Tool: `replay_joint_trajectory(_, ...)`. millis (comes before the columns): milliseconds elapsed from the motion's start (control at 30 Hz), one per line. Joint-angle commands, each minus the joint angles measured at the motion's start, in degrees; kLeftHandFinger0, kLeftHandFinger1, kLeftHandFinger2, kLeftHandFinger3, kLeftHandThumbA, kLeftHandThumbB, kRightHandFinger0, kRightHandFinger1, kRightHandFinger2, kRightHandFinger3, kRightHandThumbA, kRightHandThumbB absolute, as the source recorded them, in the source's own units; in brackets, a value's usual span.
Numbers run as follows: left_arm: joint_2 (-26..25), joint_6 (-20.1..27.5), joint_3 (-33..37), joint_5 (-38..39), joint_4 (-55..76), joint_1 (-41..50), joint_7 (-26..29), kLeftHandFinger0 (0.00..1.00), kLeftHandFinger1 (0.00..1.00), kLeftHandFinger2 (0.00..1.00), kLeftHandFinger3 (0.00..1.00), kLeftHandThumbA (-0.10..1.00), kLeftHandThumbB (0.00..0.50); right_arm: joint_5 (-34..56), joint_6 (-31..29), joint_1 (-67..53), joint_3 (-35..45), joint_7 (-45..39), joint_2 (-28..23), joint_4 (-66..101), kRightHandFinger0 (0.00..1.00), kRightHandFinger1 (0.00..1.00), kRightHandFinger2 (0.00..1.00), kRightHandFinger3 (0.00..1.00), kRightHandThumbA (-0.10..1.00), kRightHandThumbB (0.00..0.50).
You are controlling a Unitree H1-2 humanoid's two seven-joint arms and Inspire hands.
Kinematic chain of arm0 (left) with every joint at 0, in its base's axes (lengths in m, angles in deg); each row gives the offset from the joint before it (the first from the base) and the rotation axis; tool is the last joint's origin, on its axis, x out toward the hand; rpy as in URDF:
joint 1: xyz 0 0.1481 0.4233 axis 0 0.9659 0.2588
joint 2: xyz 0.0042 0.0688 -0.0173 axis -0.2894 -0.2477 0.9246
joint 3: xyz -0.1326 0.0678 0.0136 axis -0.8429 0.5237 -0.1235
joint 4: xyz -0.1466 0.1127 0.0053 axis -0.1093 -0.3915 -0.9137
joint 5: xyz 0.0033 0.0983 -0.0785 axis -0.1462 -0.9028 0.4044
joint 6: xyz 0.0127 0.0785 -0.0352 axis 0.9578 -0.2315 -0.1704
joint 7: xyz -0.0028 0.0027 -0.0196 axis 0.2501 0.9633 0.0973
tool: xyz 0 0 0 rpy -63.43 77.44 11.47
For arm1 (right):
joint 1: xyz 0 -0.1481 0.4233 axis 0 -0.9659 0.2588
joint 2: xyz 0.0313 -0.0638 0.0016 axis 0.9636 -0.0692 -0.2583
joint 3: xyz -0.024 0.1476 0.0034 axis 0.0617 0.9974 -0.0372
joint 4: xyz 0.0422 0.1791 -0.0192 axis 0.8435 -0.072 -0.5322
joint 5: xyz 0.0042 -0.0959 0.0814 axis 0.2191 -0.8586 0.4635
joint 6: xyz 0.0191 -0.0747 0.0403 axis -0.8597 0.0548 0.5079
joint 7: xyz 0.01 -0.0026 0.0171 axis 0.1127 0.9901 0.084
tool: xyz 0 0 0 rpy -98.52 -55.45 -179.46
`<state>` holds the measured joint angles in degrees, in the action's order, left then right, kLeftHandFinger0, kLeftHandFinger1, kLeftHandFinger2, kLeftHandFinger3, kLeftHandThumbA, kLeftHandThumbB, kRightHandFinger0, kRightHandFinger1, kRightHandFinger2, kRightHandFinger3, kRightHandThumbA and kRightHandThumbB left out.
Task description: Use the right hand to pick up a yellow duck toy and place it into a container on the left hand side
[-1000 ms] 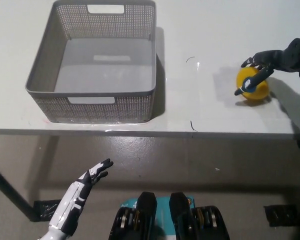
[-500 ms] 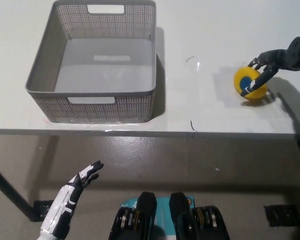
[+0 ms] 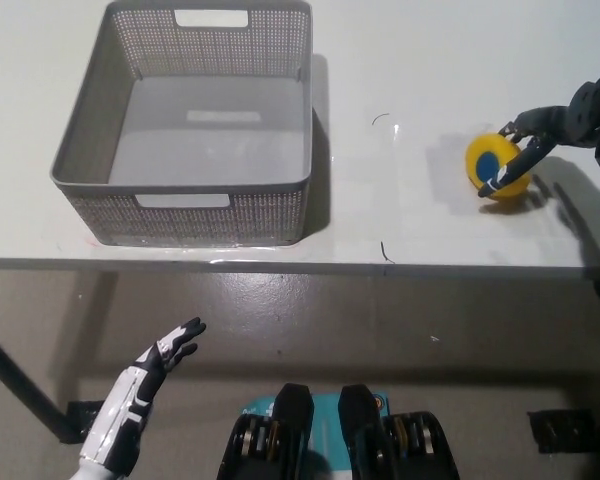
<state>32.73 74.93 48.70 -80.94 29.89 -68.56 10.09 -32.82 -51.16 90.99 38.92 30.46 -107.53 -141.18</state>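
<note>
**Black hand meets duck at table's right edge**

Fingers (image 3: 515, 160) of the right hand (image 3: 555, 125) curl vs. the yellow duck toy (image 3: 495, 165), touching it on the white table (image 3: 400, 60); firm grip unclear. Grey basket (image 3: 185, 185) sits well left. Left hand (image 3: 145, 385) rests low, fingers spread.

Even, bright overhead light is recorded on the white table (image 3: 400, 60), with soft shadows cast right of the basket (image 3: 185, 130) and focus kept sharp throughout.
</note>
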Motion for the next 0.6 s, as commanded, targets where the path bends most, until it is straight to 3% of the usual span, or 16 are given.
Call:
replay_joint_trajectory(0, -0.79, 2.4, -0.66, 1.18, 1.34, -0.55, -0.2, 1.0, 1.0, 1.0, 1.0, 1.0, 0.28, 0.03, 1.13, 1.17, 0.53, 1.07, 0.44, -0.5, 1.0, 1.0, 1.0, 1.0, 1.0, 0.456)
replay_joint_trajectory(33, -0.7, 1.88, -0.72, 1.2, 1.5, -0.49, -0.06, 1.0, 1.0, 1.0, 1.0, 1.0, 0.288, 0.2, 1.18, 0.98, 0.73, 1.08, 0.66, -0.54, 1.0, 1.0, 1.0, 1.0, 1.0, 0.439)
replay_joint_trajectory(100, -0.65, 1.94, -0.71, 1.24, 1.51, -0.46, -0.04, 1.0, 1.0, 1.0, 1.0, 1.0, 0.287, 0.22, 1.69, 0.63, 0.83, 1.61, 1.03, -0.65, 1.0, 1.0, 1.0, 1.0, 1.0, 0.467)
replay_joint_trajectory(400, -0.91, 2.67, -0.96, 1.26, 1.16, -0.98, -0.04, 1.0, 1.0, 1.0, 1.0, 1.0, 0.276, 0.05, 2.17, -0.16, 0.84, 3.48, 2.15, -0.9, 1.0, 1.0, 1.0, 1.0, 1.0, 0.458)
replay_joint_trajectory(467, -0.97, 2.39, -1.05, 1.25, 1.29, -1.1, -0.03, 1.0, 1.0, 1.0, 1.0, 1.0, 0.281, 0.34, 2.71, -0.02, 1.1, 2.75, 2.36, -1.03, 1.0, 1.0, 1.0, 1.0, 1.0, 0.42)
replay_joint_trajectory(500, -0.91, 1.96, -1.08, 1.22, 1.5, -1.08, 0.03, 1.0, 1.0, 1.0, 1.0, 1.0, 0.287, 0.38, 2.7, -0.11, 1.14, 2.49, 2.37, -1.1, 1.0, 1.0, 1.0, 1.0, 1.0, 0.434)
replay_joint_trajectory(567, -0.99, 1.81, -1.16, 1.33, 1.61, -1.15, -0.04, 1.0, 1.0, 1.0, 1.0, 1.0, 0.289, 0.26, 1.87, -0.28, 1.02, 2.63, 2.38, -1.12, 1.0, 1.0, 1.0, 1.0, 1.0, 0.408)
